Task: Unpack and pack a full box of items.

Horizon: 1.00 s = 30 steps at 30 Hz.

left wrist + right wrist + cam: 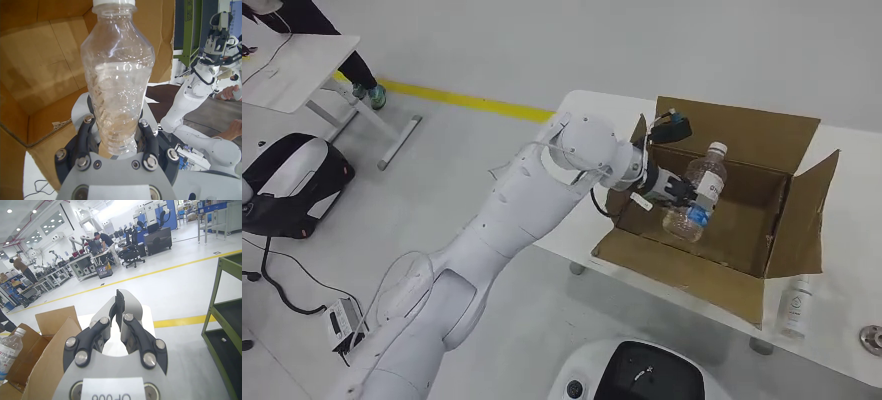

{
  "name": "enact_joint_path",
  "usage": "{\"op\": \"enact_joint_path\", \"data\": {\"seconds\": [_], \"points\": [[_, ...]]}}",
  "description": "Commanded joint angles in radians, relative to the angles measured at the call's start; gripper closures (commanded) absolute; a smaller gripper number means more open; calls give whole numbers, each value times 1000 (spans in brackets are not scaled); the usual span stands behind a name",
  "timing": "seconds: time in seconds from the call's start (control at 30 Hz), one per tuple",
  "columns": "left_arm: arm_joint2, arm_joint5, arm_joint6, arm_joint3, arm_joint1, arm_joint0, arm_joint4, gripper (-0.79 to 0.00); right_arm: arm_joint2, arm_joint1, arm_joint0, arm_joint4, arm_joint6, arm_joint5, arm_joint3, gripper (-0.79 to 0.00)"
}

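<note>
A clear plastic bottle [702, 188] with a white cap and a blue-and-white label hangs tilted over the inside of the open cardboard box [742, 232]. My left gripper [680, 190] is shut on its lower body. In the left wrist view the black fingers [87, 130] clamp the bottle [117, 75] from both sides, with the box wall [37, 66] behind it. My right gripper [118, 302] is shut with nothing in it, held above the table beside the box [54, 332]. The bottle [11, 347] pokes up above the box flaps.
The box stands on a white table [842, 330] with its flaps spread outward. A small white bottle [797, 307] lies on the table beside the box, and a round metal thing [872, 340] is near the table's edge. A green shelf cart [223, 313] stands off the table.
</note>
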Motion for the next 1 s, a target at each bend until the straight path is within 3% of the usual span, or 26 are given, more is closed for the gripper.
{"op": "enact_joint_path", "data": {"seconds": [0.0, 0.23, 0.67, 0.7, 0.73, 0.87, 0.9, 0.93, 0.97], "points": [[40, 38, 23, 40, -12, -33, 25, 0, 0, 0, 0, 2, -2, 2, 0, 0], [147, 121, 46, 161, -52, -100, 74, 0, 3, 2, -4, 10, -4, 10, 2, 0], [254, 138, 34, 278, -98, -145, 142, -9, -3, 5, 0, 17, -8, 14, 11, 0], [257, 139, 35, 282, -101, -147, 144, -163, -3, 5, 0, 19, -8, 14, 11, 0], [258, 140, 37, 286, -103, -148, 143, -268, -2, 5, -1, 21, -8, 13, 11, 0], [267, 143, 41, 302, -113, -151, 146, -385, 0, 6, -5, 26, -10, 12, 11, 0], [269, 143, 43, 308, -115, -152, 148, -489, 0, 6, -6, 29, -10, 11, 11, 0], [273, 146, 46, 313, -117, -153, 154, -708, 0, 7, -7, 30, -10, 10, 11, 0], [275, 147, 47, 319, -120, -153, 152, -785, 1, 7, -7, 32, -11, 10, 10, 0]]}}
